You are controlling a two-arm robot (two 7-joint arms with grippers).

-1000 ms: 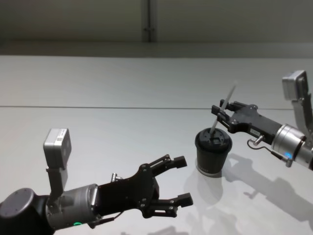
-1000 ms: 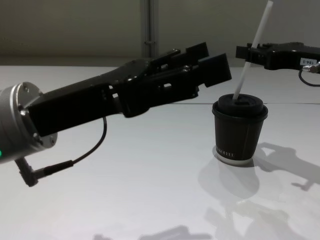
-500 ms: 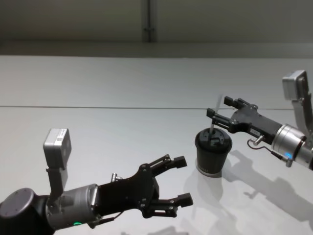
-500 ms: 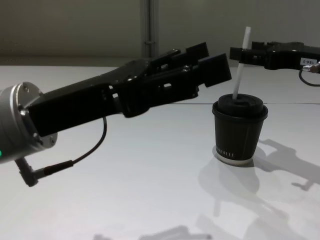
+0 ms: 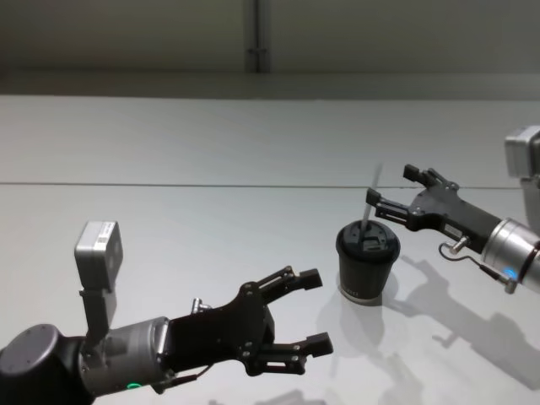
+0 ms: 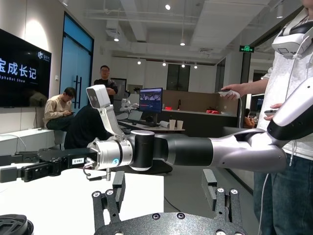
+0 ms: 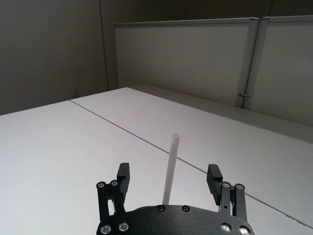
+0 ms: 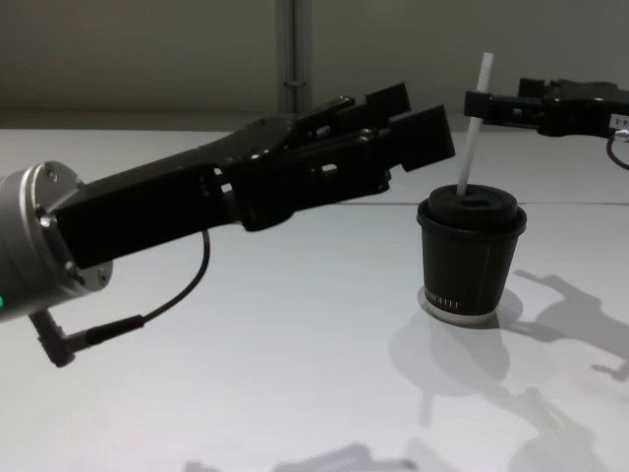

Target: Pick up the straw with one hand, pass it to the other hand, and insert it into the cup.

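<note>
The black cup (image 5: 367,263) (image 8: 472,258) stands on the white table, right of centre. The white straw (image 5: 369,201) (image 8: 474,128) sticks up out of its lid, nearly upright, with its lower part hidden inside. My right gripper (image 5: 391,186) (image 8: 503,95) hovers just right of the straw's upper part, open. In the right wrist view the straw (image 7: 171,169) rises between the spread fingers (image 7: 123,176) without touching them. My left gripper (image 5: 312,310) (image 8: 413,123) (image 6: 164,183) is open and empty, held low, in front and to the left of the cup. The cup lid (image 6: 12,225) also shows in the left wrist view.
A thin dark seam (image 5: 169,184) runs across the white table behind the cup. A grey partition with a post (image 5: 257,38) closes off the table's far edge. Bare tabletop lies between the two arms.
The straw slid deeper into the cup and stands straighter. My right gripper opened off it and has drawn back to the right. The left arm has not moved.
</note>
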